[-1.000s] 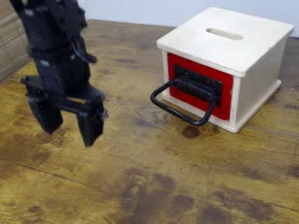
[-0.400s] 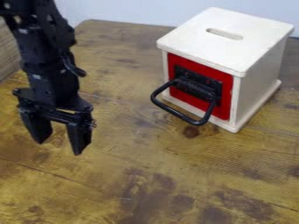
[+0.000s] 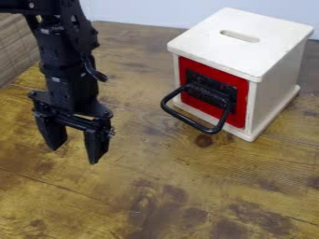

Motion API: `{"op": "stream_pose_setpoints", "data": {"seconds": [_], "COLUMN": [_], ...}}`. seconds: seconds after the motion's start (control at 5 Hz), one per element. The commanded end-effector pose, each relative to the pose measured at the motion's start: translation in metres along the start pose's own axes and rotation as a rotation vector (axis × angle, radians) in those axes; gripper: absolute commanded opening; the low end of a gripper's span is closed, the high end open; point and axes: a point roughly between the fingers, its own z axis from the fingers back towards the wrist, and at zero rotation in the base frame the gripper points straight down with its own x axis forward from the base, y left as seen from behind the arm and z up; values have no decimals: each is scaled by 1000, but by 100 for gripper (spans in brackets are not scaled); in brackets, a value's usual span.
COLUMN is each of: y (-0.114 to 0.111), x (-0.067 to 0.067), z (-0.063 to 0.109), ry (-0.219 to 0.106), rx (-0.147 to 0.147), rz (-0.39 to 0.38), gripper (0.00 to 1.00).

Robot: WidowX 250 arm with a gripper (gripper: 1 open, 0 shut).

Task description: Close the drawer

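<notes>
Gripper [image 3: 73, 142] open, hung above bare wooden table [image 3: 162, 201], well left of drawer [image 3: 214, 93] and its black handle [image 3: 193, 114].

- The gripper [image 3: 73, 138] hangs on a black arm at the left of the scene, pointing down over the wooden table [image 3: 187, 196], its two fingers parted with nothing between them.
- The cream box [image 3: 241, 70] stands at the far right, a slot [image 3: 241, 36] in its top.
- The drawer [image 3: 212, 91] shows a red front and dark centre panel.
- Its black loop handle [image 3: 193, 114] reaches out toward the near left, well apart from the gripper.
</notes>
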Motion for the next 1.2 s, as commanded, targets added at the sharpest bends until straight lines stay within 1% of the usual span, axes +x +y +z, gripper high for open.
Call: {"op": "stream_pose_setpoints", "data": {"seconds": [0.0,0.2,0.4,0.6,1.0], "y": [2,7,15,21,33], "x": [4,14,23,31,11], "z": [7,6,9,10,29], "ry": [-54,-41,-35,-25,-20], "rx": [-1,-12,-24,-31,-40], "rz": [-75,-30,14,54,62], "gripper": [100,100,100,100,100]}}
